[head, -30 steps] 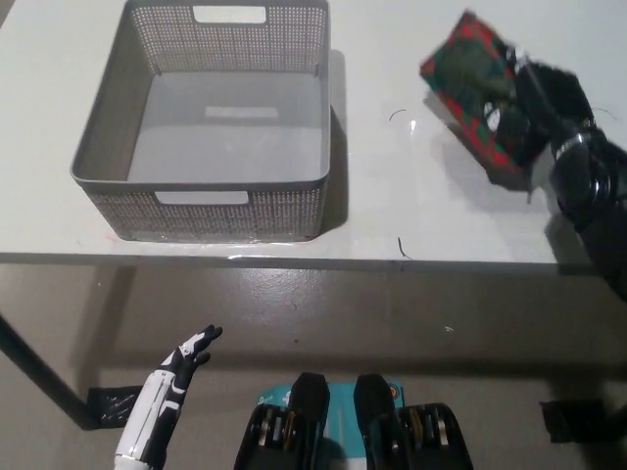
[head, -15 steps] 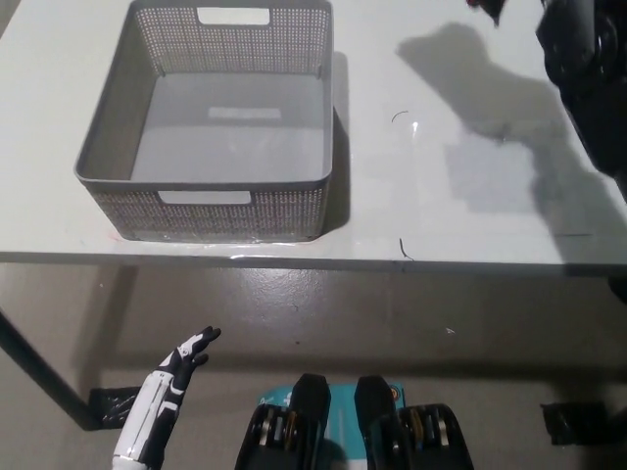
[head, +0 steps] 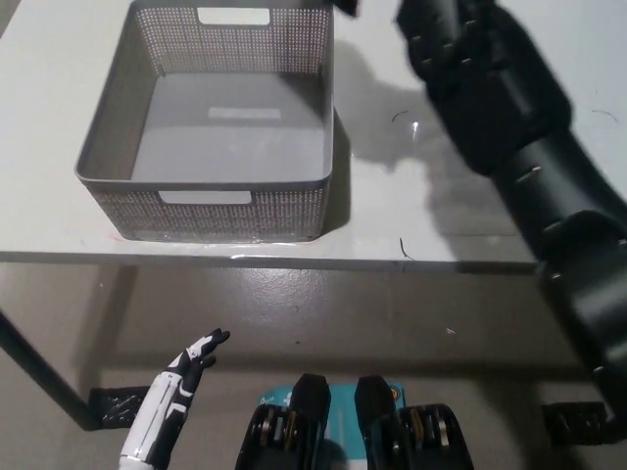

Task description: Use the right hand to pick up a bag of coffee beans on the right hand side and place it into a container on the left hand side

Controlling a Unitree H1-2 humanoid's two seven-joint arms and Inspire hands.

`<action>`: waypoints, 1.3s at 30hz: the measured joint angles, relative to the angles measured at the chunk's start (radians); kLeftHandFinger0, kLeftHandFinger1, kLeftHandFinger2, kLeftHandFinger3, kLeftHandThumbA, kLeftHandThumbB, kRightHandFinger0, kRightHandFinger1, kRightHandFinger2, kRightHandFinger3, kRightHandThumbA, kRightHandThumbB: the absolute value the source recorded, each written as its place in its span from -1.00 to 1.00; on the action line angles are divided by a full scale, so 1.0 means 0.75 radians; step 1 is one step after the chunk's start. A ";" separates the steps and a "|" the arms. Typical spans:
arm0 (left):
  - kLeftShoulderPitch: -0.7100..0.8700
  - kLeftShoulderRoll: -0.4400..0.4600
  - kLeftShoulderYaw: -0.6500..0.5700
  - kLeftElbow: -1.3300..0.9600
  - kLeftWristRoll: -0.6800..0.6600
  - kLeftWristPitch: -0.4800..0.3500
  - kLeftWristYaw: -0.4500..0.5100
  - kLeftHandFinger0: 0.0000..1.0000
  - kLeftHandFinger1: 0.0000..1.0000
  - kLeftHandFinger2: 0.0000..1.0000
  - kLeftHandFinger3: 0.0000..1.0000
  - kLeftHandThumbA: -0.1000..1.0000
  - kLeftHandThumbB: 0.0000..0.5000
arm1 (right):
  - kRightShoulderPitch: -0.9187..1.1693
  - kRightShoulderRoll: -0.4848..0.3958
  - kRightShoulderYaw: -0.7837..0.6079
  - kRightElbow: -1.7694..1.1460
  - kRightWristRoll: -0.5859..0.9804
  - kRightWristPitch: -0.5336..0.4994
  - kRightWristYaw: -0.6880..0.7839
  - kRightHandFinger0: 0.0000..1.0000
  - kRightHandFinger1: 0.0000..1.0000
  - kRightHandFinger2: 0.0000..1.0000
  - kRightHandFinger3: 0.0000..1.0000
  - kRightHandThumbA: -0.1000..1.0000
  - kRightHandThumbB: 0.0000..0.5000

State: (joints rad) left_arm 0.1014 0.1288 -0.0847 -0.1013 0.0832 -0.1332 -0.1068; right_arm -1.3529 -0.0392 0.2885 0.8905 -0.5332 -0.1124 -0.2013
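One container on table; right hand fingers unclear; left hand spread.

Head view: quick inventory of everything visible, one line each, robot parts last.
basket: one, grey perforated, empty, left part of the table.
table: one, white, across the upper picture.
coffee bag: none visible; only a dark scrap at the top edge, unidentifiable.
floor: grey-brown, below the table edge.
left hand: white, lower left below the table, fingers apart, holding nothing.
right arm: black, reaching from the right over the table; its hand leaves the picture at the top.
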 measured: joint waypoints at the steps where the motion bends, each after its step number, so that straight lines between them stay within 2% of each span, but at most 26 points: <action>1: -0.002 0.000 -0.005 0.000 0.004 0.000 0.000 1.00 1.00 1.00 1.00 1.00 -0.27 | -0.003 0.019 0.000 0.009 0.000 0.002 0.000 -0.89 -0.48 0.48 0.54 -1.00 0.14; 2: -0.005 0.001 -0.010 0.001 0.008 0.000 0.000 1.00 1.00 1.00 1.00 1.00 -0.19 | -0.004 0.034 0.000 0.014 0.000 0.003 -0.001 -0.55 -0.42 0.24 0.50 -1.00 0.10; 3: -0.008 0.001 -0.017 0.001 0.013 0.000 0.000 1.00 1.00 1.00 1.00 1.00 -0.20 | -0.006 0.056 0.000 0.026 0.001 0.002 -0.001 -0.93 -0.76 0.13 0.49 -1.00 -0.06; 4: -0.010 0.002 -0.023 0.000 0.018 0.001 -0.001 1.00 1.00 1.00 1.00 1.00 -0.20 | -0.007 0.075 0.000 0.034 0.001 0.002 -0.002 -0.99 -0.79 0.21 0.52 -1.00 -0.05; 5: -0.011 0.003 -0.030 0.000 0.022 0.003 -0.001 1.00 1.00 1.00 1.00 1.00 -0.18 | -0.007 0.090 0.000 0.040 0.001 0.002 -0.004 -1.00 -0.91 0.35 0.58 -1.00 -0.12; 6: -0.011 0.003 -0.035 0.000 0.026 0.004 0.000 1.00 1.00 1.00 1.00 1.00 -0.18 | -0.007 0.105 0.001 0.047 0.001 0.002 -0.005 -1.00 -0.86 0.51 0.66 -1.00 -0.16; 8: -0.011 0.002 -0.045 0.000 0.031 0.008 -0.001 1.00 1.00 1.00 1.00 1.00 -0.20 | -0.006 0.136 0.002 0.074 0.000 0.003 -0.007 -1.00 -0.54 0.67 0.85 -1.00 -0.27; 9: -0.011 0.002 -0.047 0.000 0.032 0.008 -0.001 1.00 1.00 1.00 1.00 1.00 -0.18 | -0.004 0.146 0.003 0.076 0.000 0.004 -0.007 -1.00 -0.33 0.71 0.90 -1.00 -0.19; 10: -0.011 0.003 -0.049 0.000 0.034 0.010 -0.001 1.00 1.00 1.00 1.00 1.00 -0.16 | -0.002 0.157 0.004 0.076 0.000 0.007 -0.006 -0.88 -0.10 0.93 1.00 -1.00 -0.04; 11: -0.011 0.003 -0.050 0.000 0.035 0.012 -0.002 1.00 1.00 1.00 1.00 1.00 -0.16 | 0.000 0.164 0.005 0.075 -0.002 0.011 -0.006 -0.80 -0.06 0.78 0.95 -1.00 -0.02; 12: -0.011 0.004 -0.052 -0.001 0.037 0.014 -0.003 1.00 1.00 1.00 1.00 1.00 -0.18 | 0.003 0.170 0.005 0.071 -0.004 0.018 -0.006 0.25 0.89 1.00 1.00 -0.30 -0.03; 13: -0.011 0.006 -0.054 -0.002 0.040 0.016 -0.005 1.00 1.00 1.00 1.00 1.00 -0.15 | 0.008 0.173 0.006 0.062 -0.005 0.031 -0.006 0.89 1.00 1.00 1.00 0.15 0.39; 14: -0.011 0.008 -0.055 -0.002 0.041 0.018 -0.006 1.00 1.00 1.00 1.00 1.00 -0.14 | 0.014 0.173 0.008 0.047 -0.006 0.048 0.000 1.00 1.00 1.00 1.00 0.55 0.72; 15: -0.011 0.009 -0.057 -0.002 0.042 0.021 -0.007 1.00 1.00 1.00 1.00 1.00 -0.15 | 0.020 0.170 0.016 0.015 -0.008 0.080 0.023 1.00 1.00 1.00 1.00 0.71 0.92; 17: -0.013 0.015 -0.062 -0.002 0.045 0.025 -0.010 1.00 1.00 1.00 1.00 1.00 -0.12 | 0.033 0.157 0.038 -0.053 -0.009 0.137 0.077 1.00 1.00 1.00 1.00 0.96 0.95; 18: -0.015 0.019 -0.065 -0.002 0.046 0.026 -0.013 1.00 1.00 1.00 1.00 1.00 -0.11 | 0.041 0.147 0.046 -0.086 -0.010 0.163 0.105 1.00 1.00 1.00 1.00 1.00 0.90; 20: -0.018 0.022 -0.071 -0.002 0.050 0.029 -0.018 1.00 1.00 1.00 1.00 1.00 -0.11 | 0.054 0.124 0.063 -0.147 -0.010 0.211 0.161 1.00 1.00 1.00 1.00 1.00 0.88; 22: -0.021 0.023 -0.075 -0.002 0.054 0.033 -0.021 1.00 1.00 1.00 1.00 1.00 -0.13 | 0.068 0.098 0.077 -0.196 -0.010 0.250 0.209 1.00 1.00 1.00 1.00 1.00 0.78; 28: -0.033 0.023 -0.083 -0.002 0.055 0.045 -0.030 1.00 1.00 1.00 1.00 1.00 -0.12 | 0.109 0.029 0.096 -0.271 -0.010 0.331 0.303 1.00 1.00 1.00 1.00 1.00 0.73; 31: -0.027 0.023 -0.091 -0.002 0.056 0.045 -0.031 1.00 1.00 1.00 1.00 1.00 -0.14 | 0.143 0.005 0.101 -0.329 -0.010 0.360 0.337 1.00 1.00 1.00 1.00 1.00 0.70; 34: 0.000 0.022 -0.099 -0.011 0.057 0.045 -0.031 1.00 1.00 1.00 1.00 1.00 -0.07 | 0.210 -0.020 0.103 -0.437 -0.009 0.379 0.369 1.00 1.00 1.00 1.00 1.00 0.58; 38: 0.036 0.023 -0.101 -0.021 0.057 0.050 -0.031 1.00 1.00 1.00 1.00 1.00 -0.13 | 0.308 -0.086 0.086 -0.641 0.000 0.396 0.422 1.00 1.00 1.00 1.00 1.00 0.55; 39: 0.036 0.023 -0.101 -0.021 0.057 0.052 -0.031 1.00 1.00 1.00 1.00 1.00 -0.16 | 0.325 -0.103 0.078 -0.688 0.001 0.400 0.430 1.00 1.00 1.00 1.00 1.00 0.48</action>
State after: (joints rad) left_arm 0.1285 0.1458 -0.1604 -0.1171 0.1258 -0.0942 -0.1301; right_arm -1.1092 -0.1167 0.3472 0.3741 -0.5325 0.1878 0.1214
